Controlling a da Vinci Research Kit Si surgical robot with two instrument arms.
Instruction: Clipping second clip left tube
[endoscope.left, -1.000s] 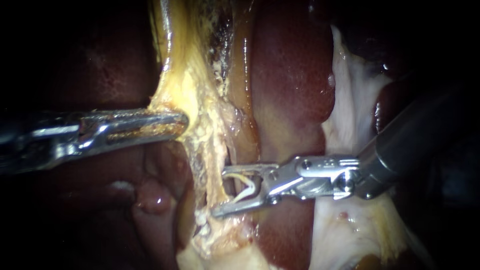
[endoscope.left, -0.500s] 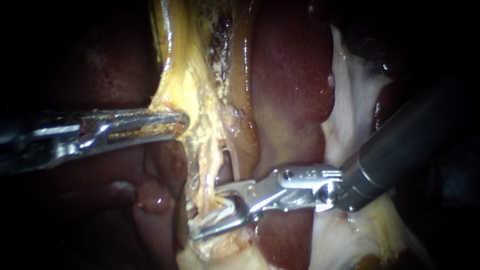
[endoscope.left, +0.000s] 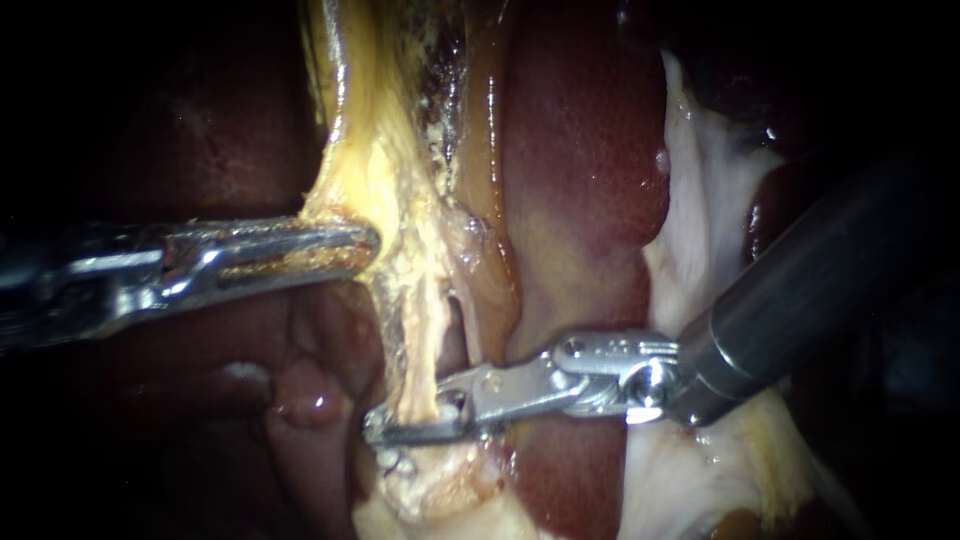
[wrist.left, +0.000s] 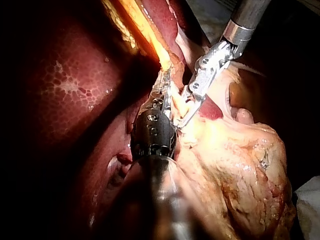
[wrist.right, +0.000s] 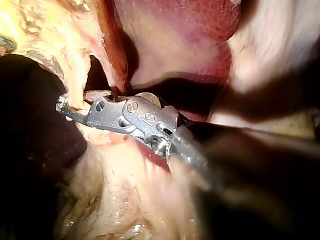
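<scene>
Lower centre of the frame, the right instrument (endoscope.left: 388, 428) has its jaws squeezed narrow around the left tube (endoscope.left: 422, 340). The clip seems nearly set, with release remaining. At middle left, the left instrument (endoscope.left: 365, 242) grips yellow tissue (endoscope.left: 370, 170).

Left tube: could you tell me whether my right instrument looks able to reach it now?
Probably yes: the right instrument has its jaws shut on the left tube, nothing between; the left instrument grips pale tissue well aside.

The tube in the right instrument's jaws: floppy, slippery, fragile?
Probably floppy: the tube is a thin strand, pinched by the right instrument. Likely slippery, given the wet sheen. Possibly fragile: its surface looks ragged.
</scene>
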